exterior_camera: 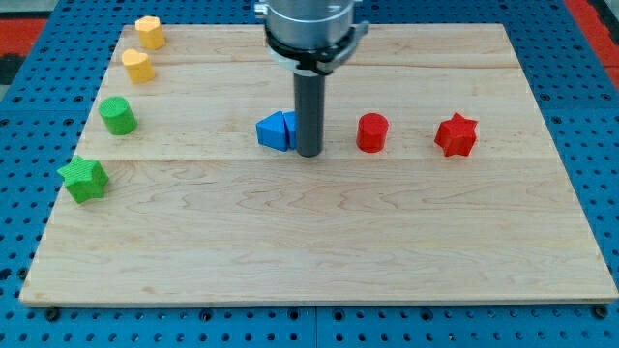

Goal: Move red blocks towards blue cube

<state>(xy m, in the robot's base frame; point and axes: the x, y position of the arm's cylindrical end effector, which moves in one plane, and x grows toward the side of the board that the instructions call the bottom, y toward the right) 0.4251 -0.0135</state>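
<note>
My tip [309, 153] rests on the board near the middle, touching or nearly touching the right side of the blue blocks. A blue triangular block [272, 132] lies just left of the rod. A second blue block [290, 120], probably the cube, sits right behind it, partly hidden by the rod. A red cylinder [371, 132] stands a short way right of my tip. A red star block [456, 134] lies further right, in the same row.
Two yellow blocks [149, 32] [137, 66] sit at the board's top left. A green cylinder [118, 116] and a green star [84, 179] lie along the left edge. The wooden board [309, 251] rests on a blue perforated surface.
</note>
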